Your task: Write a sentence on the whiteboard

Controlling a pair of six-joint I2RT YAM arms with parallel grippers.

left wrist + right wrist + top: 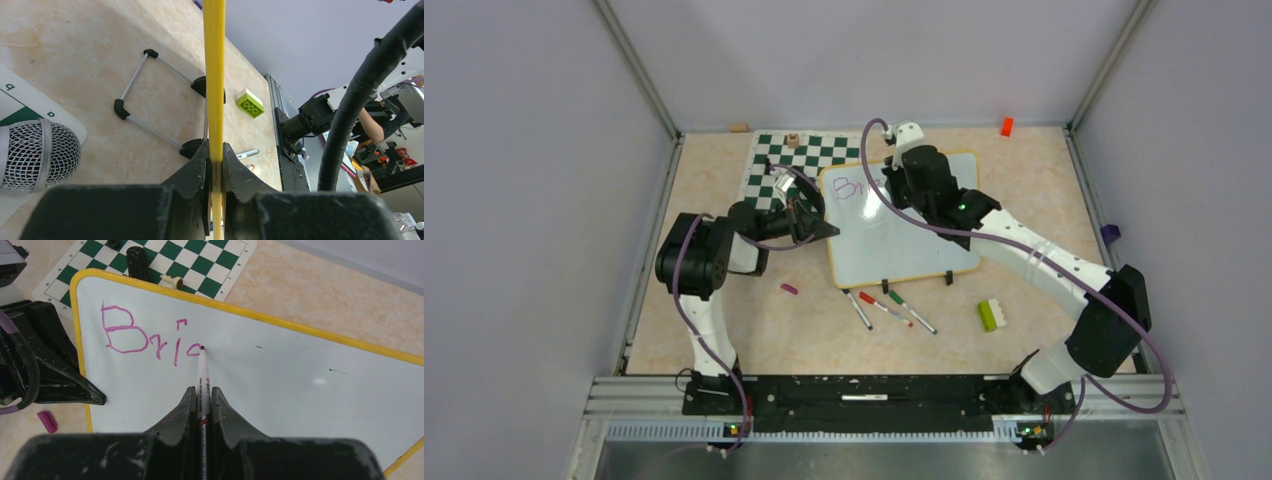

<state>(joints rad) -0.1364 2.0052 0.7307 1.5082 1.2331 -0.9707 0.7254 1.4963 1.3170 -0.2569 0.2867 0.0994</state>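
Top-down view of a marble-patterned tabletop [1044, 200] walled on three sides. The whiteboard [904, 235] lies near the middle, its long axis running left to right, slightly skewed, with two black clips on its near long edge. Bare room opens to the board's right and far right. On the left, a green-and-white chess mat [794, 160] sits just beyond the board's far left corner. Three loose markers [889, 310] lie just in front of the near edge, a green-and-white brick [992, 315] to their right.

My left fingers [195, 170] are clamped on the board's yellow rim at its left short edge. My right fingers [187, 405] are pressed together on a purple marker [202, 375] pointing away from me, its tip touching the board. The sentence [145, 335] starts at the far left corner and runs rightward: "Bri" plus a partial letter.
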